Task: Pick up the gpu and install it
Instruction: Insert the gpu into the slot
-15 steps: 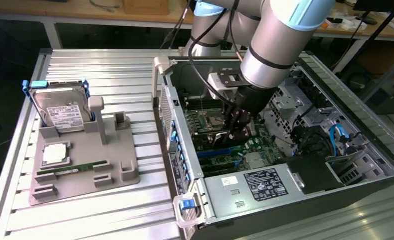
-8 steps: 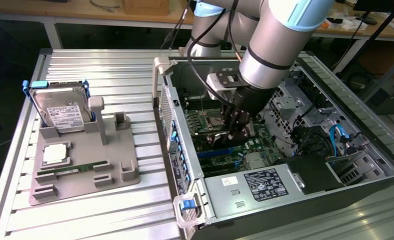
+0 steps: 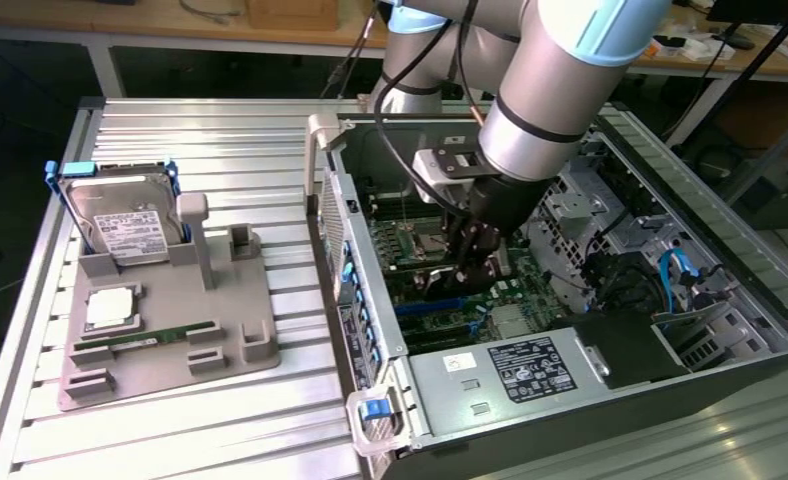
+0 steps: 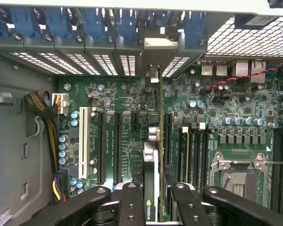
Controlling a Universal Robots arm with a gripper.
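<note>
While the arm reaches down into the open computer case (image 3: 330,215), the hand (image 3: 478,252) hangs low over the green motherboard (image 3: 428,240) in the exterior view. On the desk (image 3: 207,425), well apart at that view's left, a grey holder (image 3: 167,345) carries the hard drive (image 3: 125,225) and the memory stick (image 3: 147,341).

In the wrist view, the hand (image 4: 154,190) is clamped on the gpu (image 4: 151,157), with dark fingers (image 4: 131,202) on either side of it. The card stands on edge over the board, between two long black slots (image 4: 117,146), its far end near the vented rear openings (image 4: 127,63). Whether its contacts are in a slot, I cannot tell.

The risk I see is misalignment: if the card is slightly tilted or offset, pushing down could jam its edge beside the slot or catch its far end on the rear frame. With the grip near one end, the card might also pivot between the fingers.
</note>
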